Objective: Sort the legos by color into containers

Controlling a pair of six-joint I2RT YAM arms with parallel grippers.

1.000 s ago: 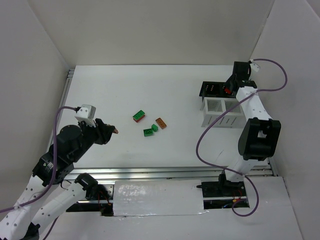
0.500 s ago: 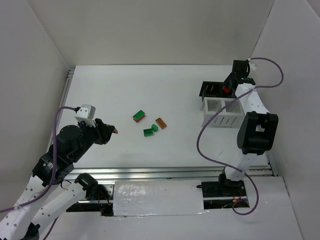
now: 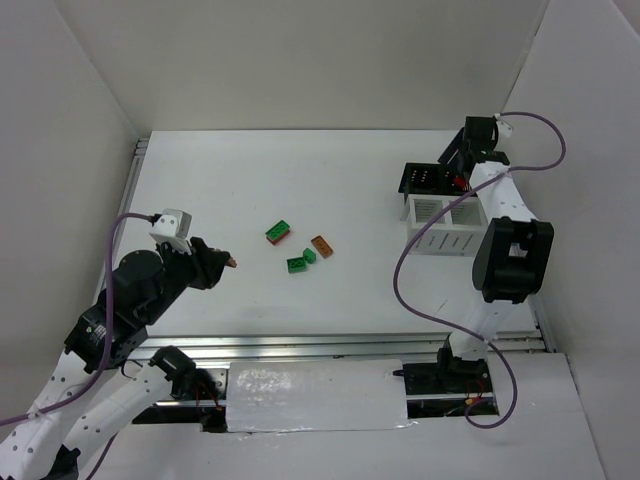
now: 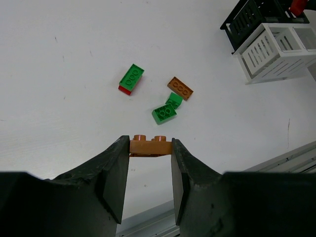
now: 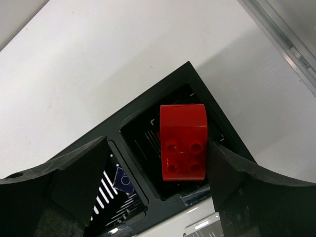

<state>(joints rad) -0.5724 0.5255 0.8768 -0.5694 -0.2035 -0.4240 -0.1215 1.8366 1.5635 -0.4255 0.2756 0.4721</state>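
While left gripper (image 4: pixel 150 148) clamps a studded orange-brown brick (image 4: pixel 150 144) | right gripper (image 5: pixel 157 148) jaws gape over slatted black bin (image 5: pixel 143 101), glossy red brick (image 5: pixel 182 143) between | green bricks (image 4: pixel 165 111) loose ahead

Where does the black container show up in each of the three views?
Top external: the black container sits at the far right of the table, just behind the white container.
Left wrist: top right corner, partly cut off by the edge.
Right wrist: centre of the picture, seen from above.
Shared landmark: the red lego at one end of it.
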